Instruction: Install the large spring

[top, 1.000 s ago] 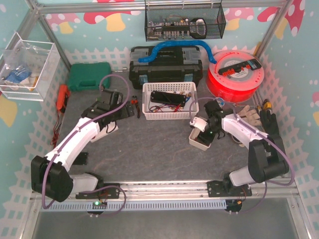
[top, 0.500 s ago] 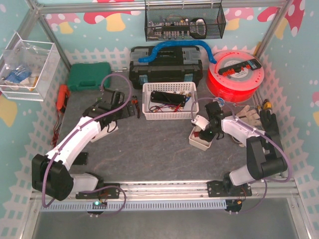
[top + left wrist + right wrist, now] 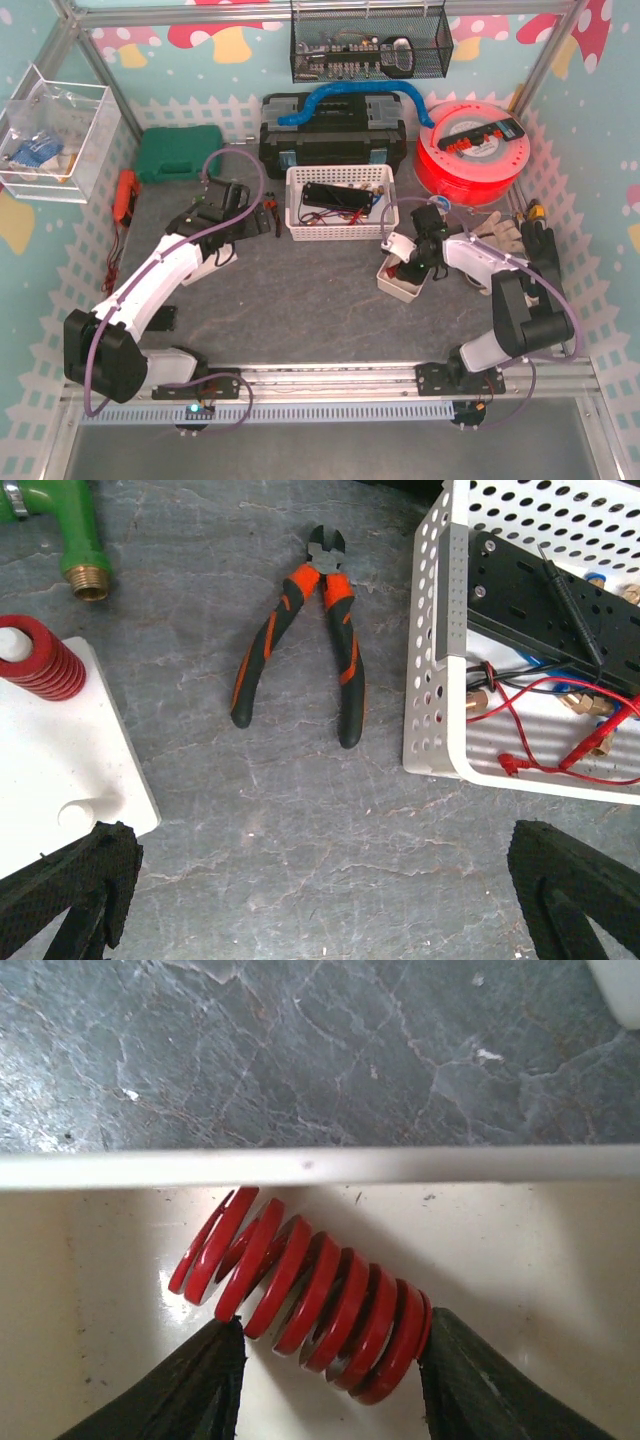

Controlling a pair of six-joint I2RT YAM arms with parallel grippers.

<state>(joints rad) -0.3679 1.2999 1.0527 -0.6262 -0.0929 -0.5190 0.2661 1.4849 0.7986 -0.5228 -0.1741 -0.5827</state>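
**Spring between right claw's fingers, not yet gripped, axis skewed**

We see the spring (image 3: 305, 1295) lying in the bin (image 3: 300, 1165), right of centre in the top view. In the right wrist view its long axis runs from upper left to lower right. The right claw (image 3: 330, 1332) straddles the lower-right half, narrow, and both fingers are still part open, so we call it not yet held. The left claw (image 3: 320, 850) gapes wide and holds nothing. It sits beside the plate (image 3: 60, 750), whose free peg (image 3: 75, 812) is at lower left. We judge the axis must turn upright for that peg.
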